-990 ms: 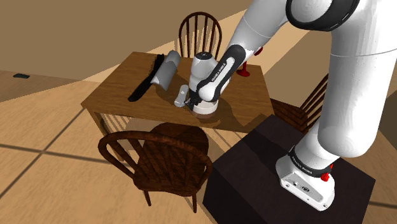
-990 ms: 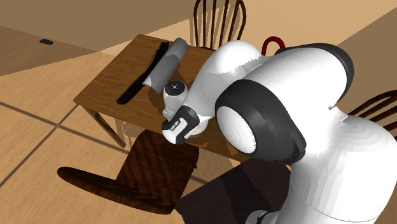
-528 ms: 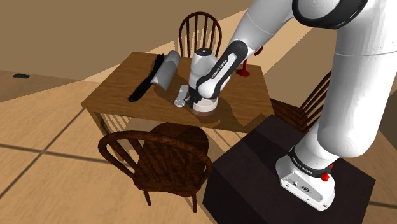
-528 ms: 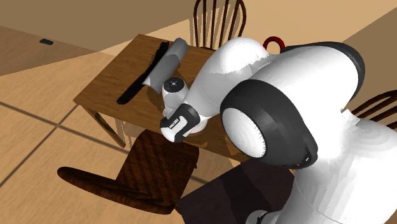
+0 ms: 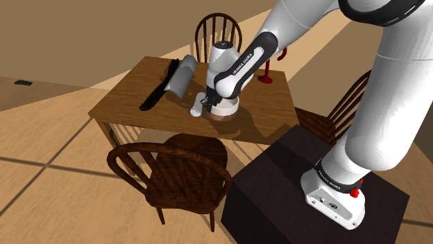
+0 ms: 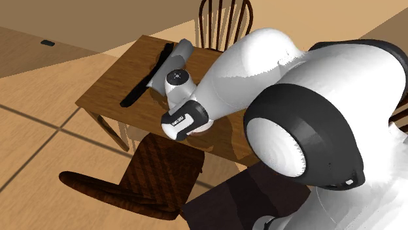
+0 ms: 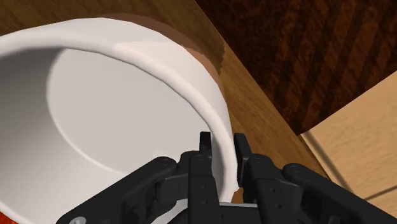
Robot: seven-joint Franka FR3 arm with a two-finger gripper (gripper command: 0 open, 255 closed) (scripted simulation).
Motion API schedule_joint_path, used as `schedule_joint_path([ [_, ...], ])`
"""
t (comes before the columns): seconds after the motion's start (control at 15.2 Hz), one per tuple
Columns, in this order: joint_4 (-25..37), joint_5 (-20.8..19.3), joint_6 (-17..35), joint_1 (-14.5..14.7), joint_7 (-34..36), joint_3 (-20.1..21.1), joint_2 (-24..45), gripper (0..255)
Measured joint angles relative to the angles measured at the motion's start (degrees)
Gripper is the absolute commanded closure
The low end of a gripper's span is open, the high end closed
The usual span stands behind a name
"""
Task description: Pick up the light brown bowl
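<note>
One white bowl [image 7: 95, 127] has its rim clasped between two black jaws.

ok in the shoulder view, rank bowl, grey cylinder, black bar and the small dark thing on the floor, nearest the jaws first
1. white bowl, rim clasped in the jaws.
2. grey cylinder, left on the table.
3. black bar, just beyond the cylinder.
4. small dark thing, far left, off the table.
</note>
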Motion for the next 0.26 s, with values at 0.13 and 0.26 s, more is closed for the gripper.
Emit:
schedule_joint_path([
  [0.13, -0.32, 0.53, -1.19, -0.17, -0.32, 0.38, -1.52, 255],
  [0.26, -0.02, 1.06, -2.38, -0.44, -0.85, 0.66, -2.44, 255],
])
